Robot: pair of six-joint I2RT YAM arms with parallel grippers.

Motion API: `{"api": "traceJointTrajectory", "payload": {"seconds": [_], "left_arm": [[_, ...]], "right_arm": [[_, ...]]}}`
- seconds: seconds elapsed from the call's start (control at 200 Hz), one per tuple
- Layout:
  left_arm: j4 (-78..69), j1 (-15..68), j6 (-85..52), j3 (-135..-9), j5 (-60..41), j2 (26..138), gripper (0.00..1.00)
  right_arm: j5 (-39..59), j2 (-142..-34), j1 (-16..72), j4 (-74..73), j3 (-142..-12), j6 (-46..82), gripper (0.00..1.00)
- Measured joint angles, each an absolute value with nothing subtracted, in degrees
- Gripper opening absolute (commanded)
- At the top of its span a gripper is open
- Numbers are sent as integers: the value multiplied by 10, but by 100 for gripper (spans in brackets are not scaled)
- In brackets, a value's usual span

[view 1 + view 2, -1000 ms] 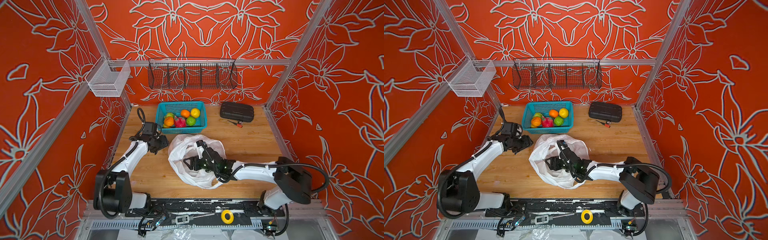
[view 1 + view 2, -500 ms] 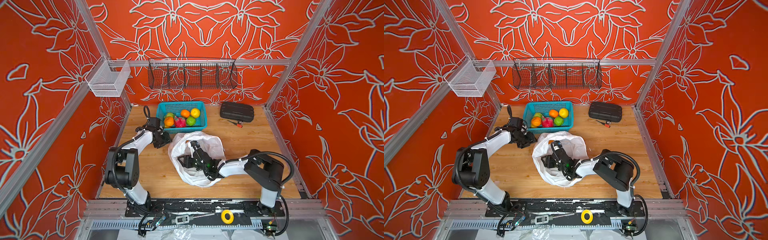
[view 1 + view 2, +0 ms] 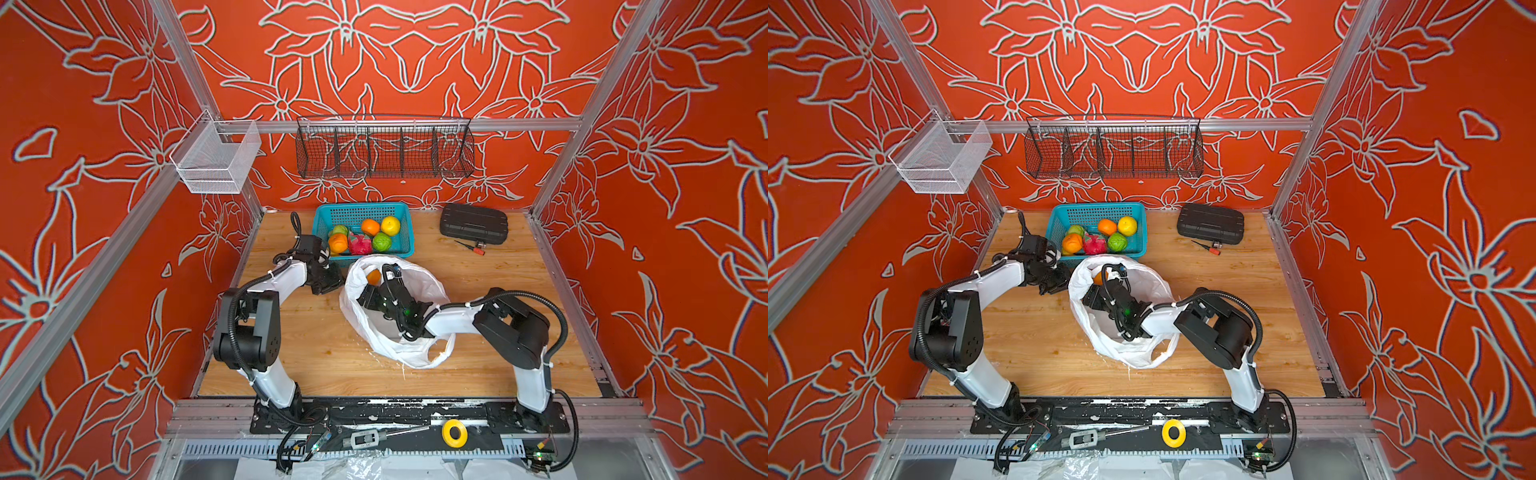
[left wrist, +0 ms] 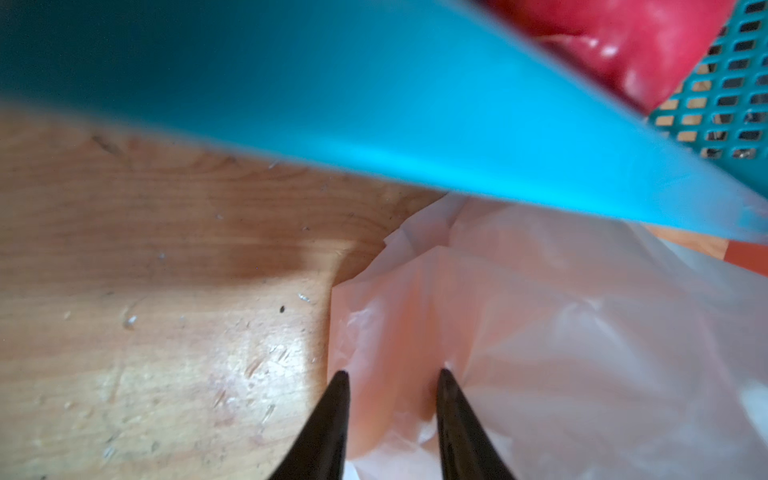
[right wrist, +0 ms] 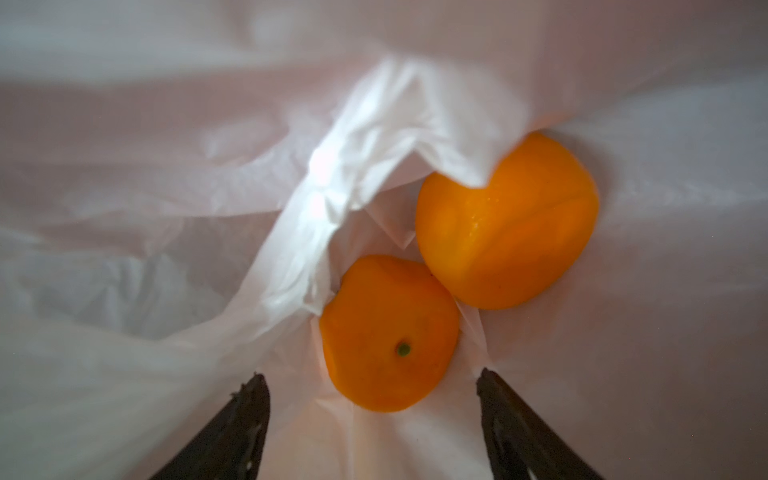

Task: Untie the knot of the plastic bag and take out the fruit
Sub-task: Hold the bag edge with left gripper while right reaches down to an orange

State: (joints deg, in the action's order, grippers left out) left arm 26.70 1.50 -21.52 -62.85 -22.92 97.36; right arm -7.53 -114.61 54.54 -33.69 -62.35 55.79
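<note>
left hand: elbow bent, tips slightly apart straddling the plastic bag edge, not clamped
right hand: reached inside bag, spread wide, empty
fruit: two oranges just ahead of right hand in the wrist view, but both top views catch just one orange

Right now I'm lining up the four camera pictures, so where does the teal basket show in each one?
Top view: teal basket at the back, just behind the plastic bag.
Top view: same place, behind the bag.
Left wrist: its blurred teal wall looms ahead of the left gripper.
Right wrist: not in it; only the bag's inside.
Shared landmark: the plastic bag, in all four.
</note>
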Motion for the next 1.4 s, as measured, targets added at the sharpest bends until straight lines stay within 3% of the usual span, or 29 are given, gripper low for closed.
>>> {"api": "traceJointTrajectory", "payload": {"seconds": [0.315, 0.49, 0.656, 0.741, 1.401], "left_arm": [[255, 34, -210, -628, -246, 981, 21], [248, 35, -215, -628, -245, 983, 17], [246, 35, -218, -628, -240, 983, 6], [247, 36, -216, -626, -235, 982, 0], [244, 41, -197, -591, -195, 954, 0]], "right_arm": [[-50, -1205, 543, -329, -676, 545, 83], [-47, -1213, 539, -327, -675, 545, 62], [-49, -1205, 539, -326, -671, 538, 53], [-49, -1193, 539, -327, -657, 534, 51], [-57, -1035, 522, -333, -512, 526, 49]]}}
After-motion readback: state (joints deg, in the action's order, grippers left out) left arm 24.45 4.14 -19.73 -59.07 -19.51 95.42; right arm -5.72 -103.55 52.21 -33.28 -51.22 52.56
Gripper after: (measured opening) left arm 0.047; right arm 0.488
